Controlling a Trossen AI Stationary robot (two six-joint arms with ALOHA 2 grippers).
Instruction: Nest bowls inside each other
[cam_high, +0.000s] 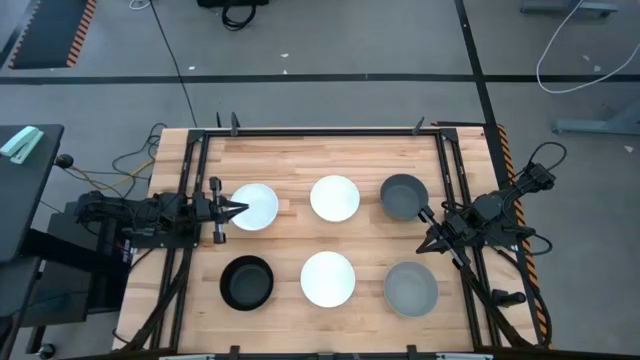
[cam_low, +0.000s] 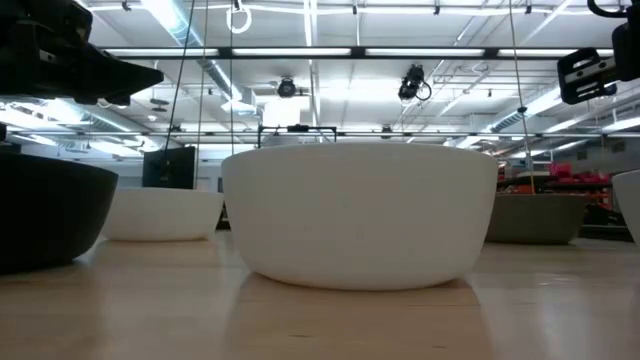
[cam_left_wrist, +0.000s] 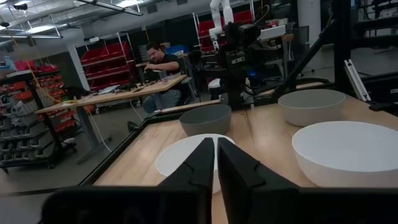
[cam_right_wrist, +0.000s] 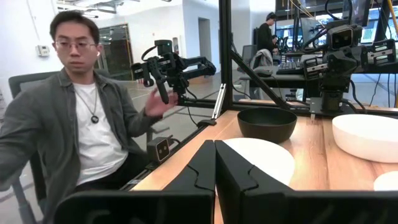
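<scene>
Six bowls sit apart in two rows on the wooden table. The left gripper reaches the white bowl; the right gripper hovers near the dark grey bowl.

A wooden table carries six separate bowls around the front white bowl: black bowl, light grey bowl, white bowls, dark grey bowl.

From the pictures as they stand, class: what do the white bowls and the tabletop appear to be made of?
The near white bowl looks like ceramic or hard plastic with a matte finish: smooth, even walls, soft shading and no sharp glare. Which of the two cannot be told. The tabletop looks like wood: pale strips laid side by side with visible grain, and a light sheen in the low view.
</scene>
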